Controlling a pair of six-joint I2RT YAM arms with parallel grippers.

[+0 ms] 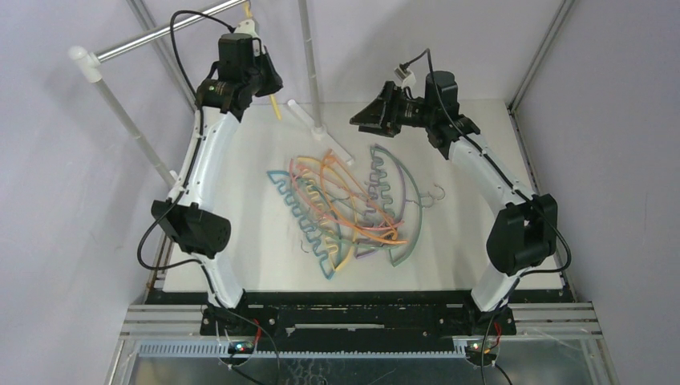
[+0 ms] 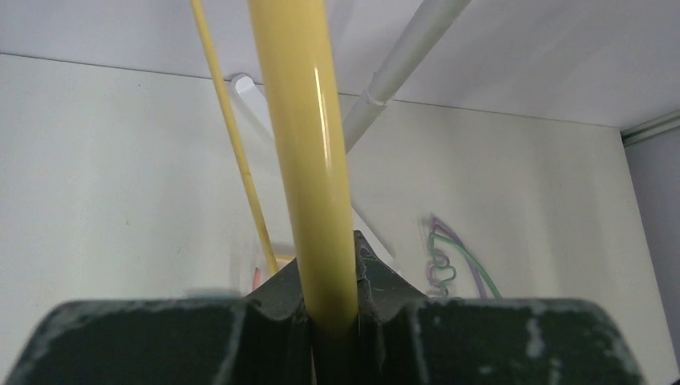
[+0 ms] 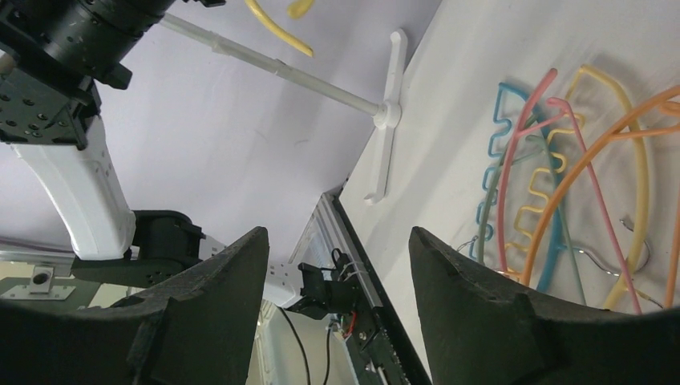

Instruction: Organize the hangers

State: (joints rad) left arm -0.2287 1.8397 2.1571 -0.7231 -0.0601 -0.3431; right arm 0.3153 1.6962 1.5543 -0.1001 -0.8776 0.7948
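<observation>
Far-left corner: the silver rail [image 1: 160, 36] runs above the table [image 1: 449, 265], carried on a white post [image 1: 120, 120]. No hanger is seen hanging on the stretch of rail in view.

Left arm: the arm is raised over the far-left part of the tabletop, with the left gripper [image 2: 330, 277] up beside the rail. The wrist view shows its fingers clenched on the bar of a yellow hanger [image 2: 301, 144], which passes straight up between them. A thinner yellow limb of the same hanger runs alongside. Whether the hook is over the rail cannot be told from these views.

Centre: the pile of hangers [image 1: 345, 208] lies flat on the middle of the tabletop, tangled and overlapping. It includes a blue wavy hanger [image 3: 489, 176], a pink hanger [image 3: 513, 160] and an orange hanger [image 3: 585, 160]. Green and purple ones lie toward the right side of the heap. Several wire hooks stick out at the heap's edges.

Right of centre: the right gripper [image 3: 337, 241] hovers over the far edge, just beyond the pile, with its fingers released and nothing between them.

Status: judged from the layout, the task is at an early stage. One hanger is lifted toward the rail; all the others are unsorted on the tabletop and each has to be freed from the tangle before hanging
</observation>
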